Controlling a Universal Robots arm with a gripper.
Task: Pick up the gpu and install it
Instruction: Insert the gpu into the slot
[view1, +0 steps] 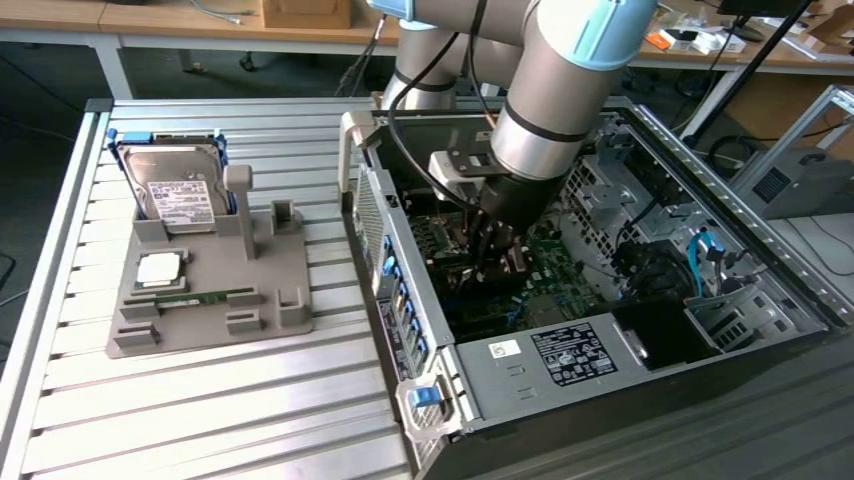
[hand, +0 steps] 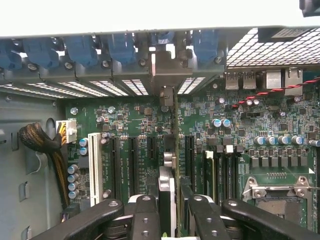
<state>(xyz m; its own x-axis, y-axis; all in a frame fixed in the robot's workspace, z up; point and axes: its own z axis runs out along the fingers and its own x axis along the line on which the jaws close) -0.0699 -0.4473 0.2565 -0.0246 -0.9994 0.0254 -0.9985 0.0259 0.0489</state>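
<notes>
GPU: you have the gpu (hand: 169, 165) inside the open computer case (view1: 561, 350), standing on edge over the motherboard (hand: 140, 125), its silver bracket end (hand: 167, 75) up against the case's rear slot wall.
Claw: your claw (hand: 167, 210) is clamped on the gpu, black fingers (hand: 145, 215) on either side of the card's near edge.
Slots: the card runs in line with the black expansion slots (hand: 132, 162); you cannot tell whether it is seated in one. A white slot (hand: 93, 167) lies well to one side.
Arm: in the exterior view the arm (view1: 561, 90) reaches straight down into the case.
Latches: blue retainers (hand: 80, 50) line the rear wall of the case.
Tabletop: the slatted tabletop (view1: 200, 400) carries the case, and a grey holder (view1: 214, 290) on the exterior view's left.
Holder: a hard drive (view1: 180, 195) stands upright in it; a green memory stick (view1: 200, 298) lies in it.
</notes>
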